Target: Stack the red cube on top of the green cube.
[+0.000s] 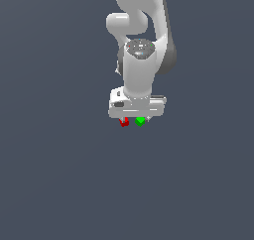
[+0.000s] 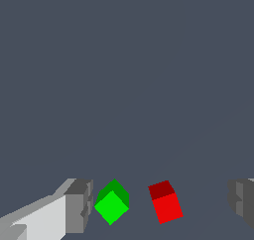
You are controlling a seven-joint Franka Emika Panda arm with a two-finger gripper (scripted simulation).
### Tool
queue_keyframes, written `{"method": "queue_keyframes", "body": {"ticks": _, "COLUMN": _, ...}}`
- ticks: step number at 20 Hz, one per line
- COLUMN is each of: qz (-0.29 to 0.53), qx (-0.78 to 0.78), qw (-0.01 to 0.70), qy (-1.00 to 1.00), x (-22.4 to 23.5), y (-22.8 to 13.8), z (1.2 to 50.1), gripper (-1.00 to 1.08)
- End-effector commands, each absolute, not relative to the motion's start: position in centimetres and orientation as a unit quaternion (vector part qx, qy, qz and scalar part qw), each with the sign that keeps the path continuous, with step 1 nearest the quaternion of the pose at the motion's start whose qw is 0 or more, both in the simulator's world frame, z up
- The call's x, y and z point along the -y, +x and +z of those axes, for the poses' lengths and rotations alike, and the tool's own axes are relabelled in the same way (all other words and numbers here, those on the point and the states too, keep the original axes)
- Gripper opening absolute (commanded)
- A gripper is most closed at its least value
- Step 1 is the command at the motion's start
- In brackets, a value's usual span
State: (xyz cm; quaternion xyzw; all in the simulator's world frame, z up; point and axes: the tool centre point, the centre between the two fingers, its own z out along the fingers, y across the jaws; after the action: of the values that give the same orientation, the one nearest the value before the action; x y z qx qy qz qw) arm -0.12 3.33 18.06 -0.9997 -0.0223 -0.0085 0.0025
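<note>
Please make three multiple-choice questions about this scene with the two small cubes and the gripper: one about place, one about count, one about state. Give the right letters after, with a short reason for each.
1. In the wrist view, where do both cubes lie?
A. between the two fingers
B. both outside the fingers
C. one on top of the other

2. How many cubes show?
A. one
B. two
C. three

3. How does the gripper stand?
A. shut on the red cube
B. shut on the green cube
C. open, holding nothing

Answers:
1. A: the green cube and the red cube sit side by side in the gap between the fingers.
2. B: the exterior view shows just one red and one green, under the gripper.
3. C: the jaws stand wide apart; the red cube touches neither, though the green cube lies very close to one finger.
</note>
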Motion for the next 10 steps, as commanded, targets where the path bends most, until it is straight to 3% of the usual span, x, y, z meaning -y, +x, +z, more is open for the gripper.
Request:
{"method": "queue_keyframes", "body": {"ticks": 1, "qz": -0.008, "qx": 0.022, "qw": 0.003, "qy": -1.000, "x": -3.3, "y": -0.1, "z": 18.1, "gripper": 1.00}}
{"method": "queue_keyframes", "body": {"ticks": 10, "qz": -0.008, "qx": 0.040, "qw": 0.002, "qy": -0.999, "x": -3.0, "y": -1.4, "z": 16.8, "gripper": 1.00}}
